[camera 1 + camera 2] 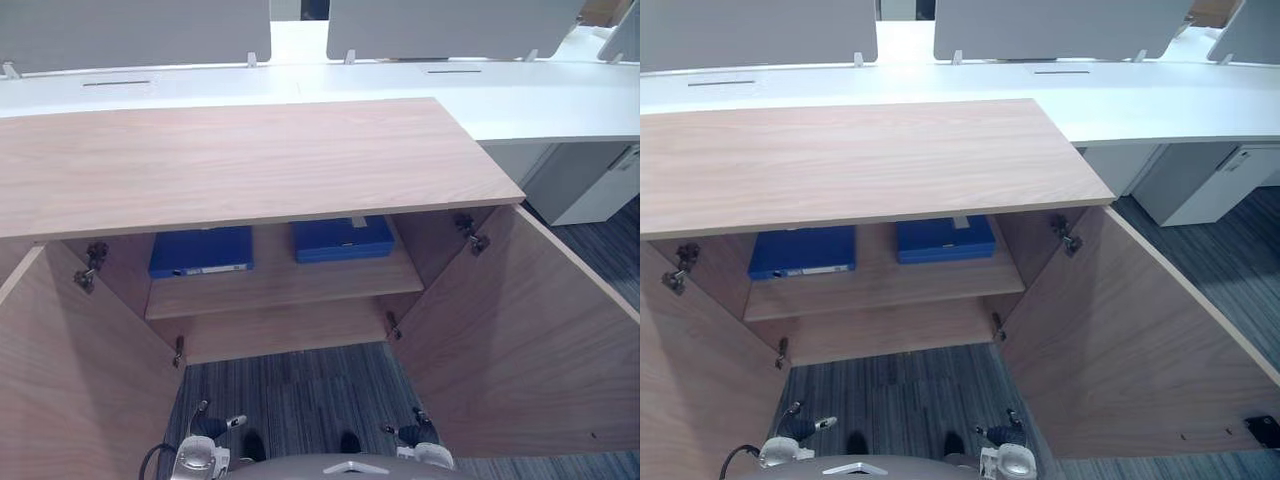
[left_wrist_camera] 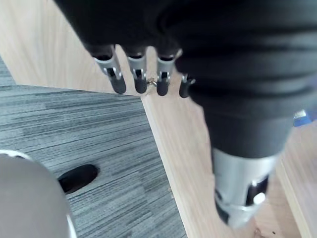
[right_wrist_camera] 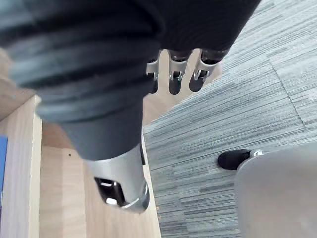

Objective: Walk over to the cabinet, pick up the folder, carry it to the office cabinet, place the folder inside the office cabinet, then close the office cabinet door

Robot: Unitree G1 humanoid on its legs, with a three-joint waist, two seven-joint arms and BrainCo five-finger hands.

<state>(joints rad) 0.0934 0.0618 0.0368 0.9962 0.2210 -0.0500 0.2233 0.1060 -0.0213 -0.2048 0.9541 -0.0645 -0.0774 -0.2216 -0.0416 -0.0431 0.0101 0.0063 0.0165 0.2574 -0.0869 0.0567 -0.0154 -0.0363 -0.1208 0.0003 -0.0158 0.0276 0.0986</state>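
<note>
Left hand: the left hand [image 2: 137,74] hangs low with its fingers straight and loosely apart, holding nothing.
Right hand: the right hand [image 3: 174,74] hangs the same way, fingers straight and a little apart, and is empty.
Carpet: the carpet [image 1: 300,395] lies under and between the two hands.
Left door: the left door [image 1: 70,380] stands wide open, just outside the left hand.
Right door: the right door [image 1: 510,340] stands wide open, just outside the right hand.
Shelf: the shelf [image 1: 280,288] sits ahead of both hands, inside the cabinet [image 1: 240,160].
Folders: the left folder [image 1: 201,250] lies flat on the shelf ahead of the left hand. The right folder [image 1: 342,238] lies flat ahead of the right hand. The two are near each other but apart.
Done: judging by the empty hands and the blue folders on the shelf, the carry and the placing look finished.
Left: both doors have yet to be swung shut. Each hand is close to its own door, so the closing step seems next.
Hidden: which folder is the task's cannot be told. The cabinet top covers the folders' far ends, and the pale mark on the left folder's front is too small to read. The space under the shelf is mostly out of sight, and the doors' outer corners are cut off.
Beyond: a desk [image 1: 540,105] stands past the cabinet, well beyond either hand.
</note>
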